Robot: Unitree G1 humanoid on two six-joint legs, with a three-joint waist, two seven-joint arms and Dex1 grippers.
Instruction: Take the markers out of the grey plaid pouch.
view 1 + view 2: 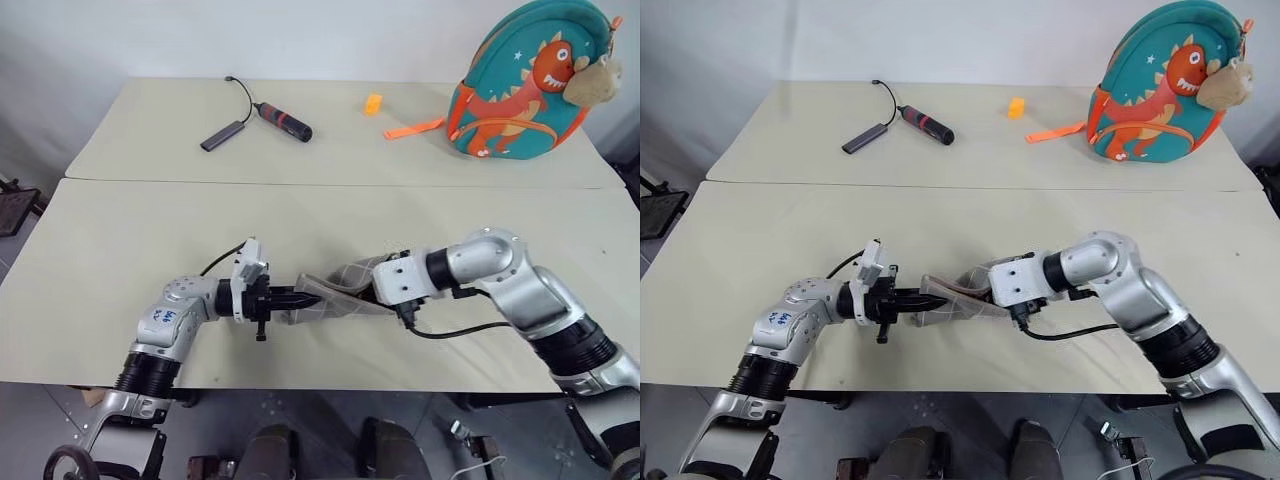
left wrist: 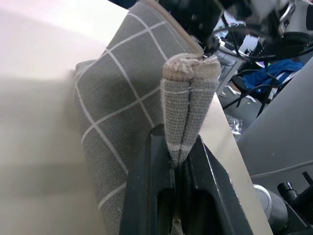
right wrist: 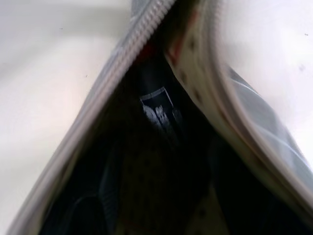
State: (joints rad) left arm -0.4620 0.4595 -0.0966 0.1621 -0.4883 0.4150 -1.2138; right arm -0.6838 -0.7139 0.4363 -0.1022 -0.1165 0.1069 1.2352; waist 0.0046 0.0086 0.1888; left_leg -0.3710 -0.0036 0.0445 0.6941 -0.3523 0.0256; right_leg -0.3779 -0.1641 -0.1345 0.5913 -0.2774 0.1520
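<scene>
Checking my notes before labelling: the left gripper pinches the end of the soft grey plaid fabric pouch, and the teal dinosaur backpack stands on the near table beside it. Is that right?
Not quite. The teal dinosaur backpack stands on the far table, at its right end, well away from the pouch, as the left eye view shows. The rest holds: the left gripper pinches the end of the soft grey plaid fabric pouch.

The pouch [image 2: 122, 103] is rough woven cloth, grey with thin white lines. The left hand [image 2: 178, 196] looks like smooth black plastic. The desk [image 1: 150, 260] is smooth and matt. The backpack [image 1: 525, 85] looks smooth.
</scene>
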